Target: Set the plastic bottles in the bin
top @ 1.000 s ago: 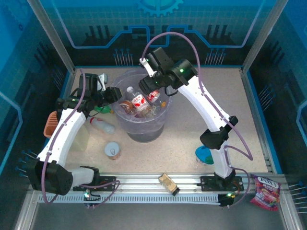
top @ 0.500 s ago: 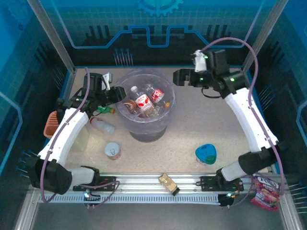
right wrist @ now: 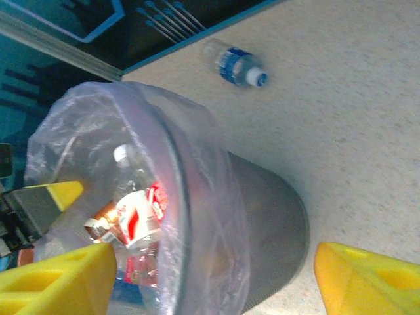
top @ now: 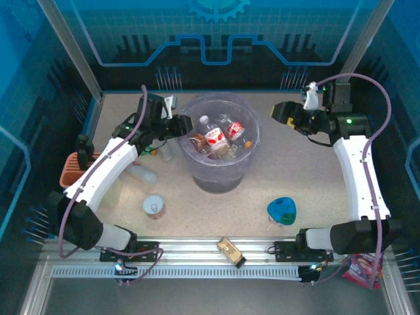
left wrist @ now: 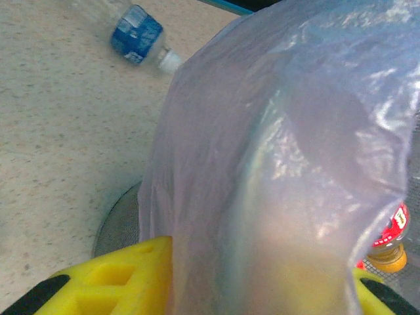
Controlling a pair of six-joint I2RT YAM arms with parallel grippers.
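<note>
A clear plastic bottle (top: 142, 174) lies on the table (top: 295, 170), left of the round, translucent grey-lavender bin (top: 216, 180). The left gripper (top: 175, 125) sits at the bin's bag-lined rim, jaws nearly shut astride it. Inside the bin lie red-labelled clear bottles (top: 214, 137) and a brown one (top: 197, 140). Right of the bin, the right gripper (top: 281, 110) hovers, jaws parted, holding nothing.

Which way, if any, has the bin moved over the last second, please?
Yes. In the top view the bin has slid to the right, away from the tin can, which has stayed put, and nearer the blue dish.
</note>
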